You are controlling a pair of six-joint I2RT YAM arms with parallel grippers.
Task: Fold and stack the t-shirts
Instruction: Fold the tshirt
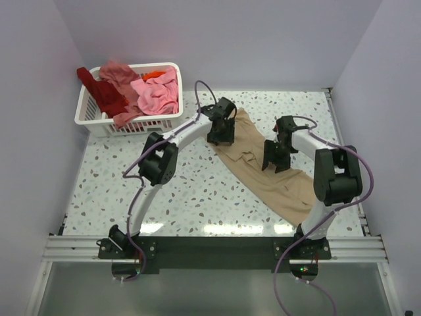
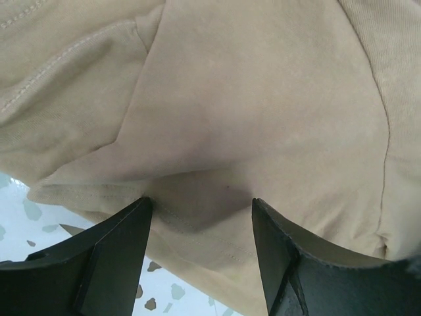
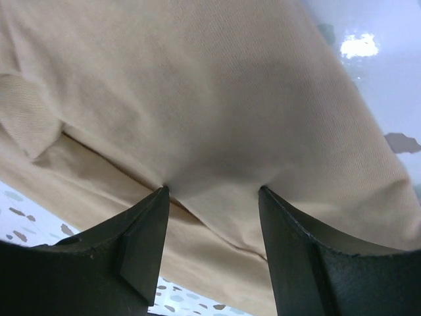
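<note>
A large tan t-shirt (image 1: 289,191) lies in a diagonal strip on the speckled table, from the back middle to the front right. My left gripper (image 1: 220,138) stands open over its far end, and in the left wrist view (image 2: 202,204) both fingertips press down on the tan cloth (image 2: 263,99) just inside a stitched hem. My right gripper (image 1: 273,161) is open over the shirt's middle; in the right wrist view (image 3: 213,191) its tips touch the cloth (image 3: 197,85) beside a fold. Neither pinches anything. More t-shirts, pink (image 1: 158,95), dark red (image 1: 105,92), salmon (image 1: 118,72) and orange (image 1: 154,74), are piled in the basket.
The white slatted basket (image 1: 148,125) stands at the back left of the table (image 1: 197,191). Pale walls close in the left, back and right sides. A metal rail (image 1: 210,249) with both arm bases runs along the near edge.
</note>
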